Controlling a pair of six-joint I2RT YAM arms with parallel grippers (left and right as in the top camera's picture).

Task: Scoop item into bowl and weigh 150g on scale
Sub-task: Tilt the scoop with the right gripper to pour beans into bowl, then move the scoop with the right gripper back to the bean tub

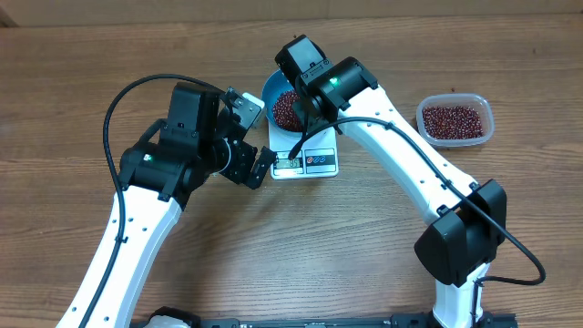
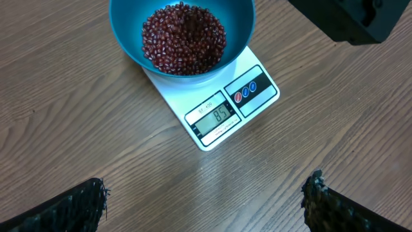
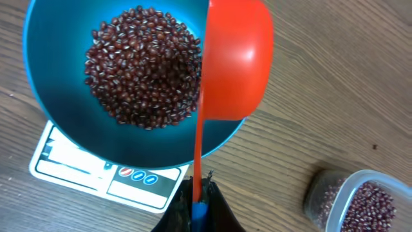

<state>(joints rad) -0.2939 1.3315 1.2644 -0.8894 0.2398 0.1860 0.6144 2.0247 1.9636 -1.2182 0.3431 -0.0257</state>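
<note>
1. One round blue bowl (image 1: 271, 91) (image 2: 125, 32) (image 3: 51, 64) sits on one flat white scale (image 1: 314, 162) (image 2: 193, 122) (image 3: 96, 174), covering its far part and leaving the front edge in sight.
2. One loose heap of small dark red-brown beans (image 1: 287, 107) (image 2: 183, 38) (image 3: 145, 71) lies in the bowl, filling its floor while the blue walls show all round.
3. The scale's one display (image 2: 214, 116) reads 85. Beside it are three round buttons (image 2: 244, 92), one red and two blue.
4. One orange-red scoop (image 3: 235, 64) hangs over the bowl's rim on the side toward the tub, its cup turned on edge with the straight rim facing the beans. Whether any beans are left inside it cannot be told from this side.
5. The right gripper (image 3: 201, 193) has its two fingers pressed together on the end of the scoop's thin handle.
6. The left gripper (image 1: 255, 135) (image 2: 206, 187) is spread wide with nothing between its two fingers (image 2: 71, 206). It hovers over the bare table (image 1: 73, 55) just beside the scale's display edge, touching neither scale nor bowl.
7. One clear plastic tub (image 1: 455, 121) (image 3: 360, 200) stands well apart from the scale on the robot's right, with a second batch of the same beans inside.
8. Two arms in all reach in, both meeting near the bowl.
</note>
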